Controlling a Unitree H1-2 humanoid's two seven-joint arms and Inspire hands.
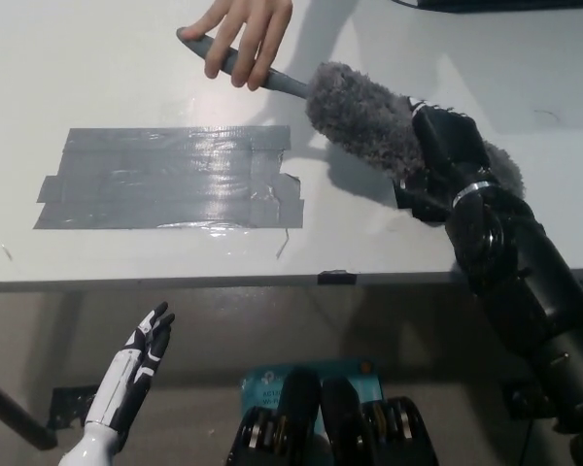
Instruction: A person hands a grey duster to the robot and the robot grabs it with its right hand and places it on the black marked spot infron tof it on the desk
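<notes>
While the handover is under way: read from picture left to picture right.

Left hand: the robot's white left hand (136,374) hangs below the desk edge at lower left, empty, fingers straight and slightly apart, taking no part.

Marked spot: a patch of overlapping dark grey tape strips (170,179) lies flat on the white desk (58,68), left of centre; nothing rests on it.

Person's hand: a person's hand (245,34) at the top holds the thin grey handle, fingers wrapped over it.

Duster: the grey duster (364,116) slants from that handle down to the right, its fluffy head raised above the desk and well to the right of the tape.

Right hand: the robot's black right hand (445,155) lies over the right part of the fluffy head, fingers curled into the pile; whether the grip has fully closed, I cannot tell.

Handling: it looks very light; the head is soft and will squash and slip under pressure, while the handle seems stiff.

Where to hold: the firm core inside the fluff, since the person covers the handle.

Risk: a loose hold on fibres alone could let it sag or rotate.
</notes>
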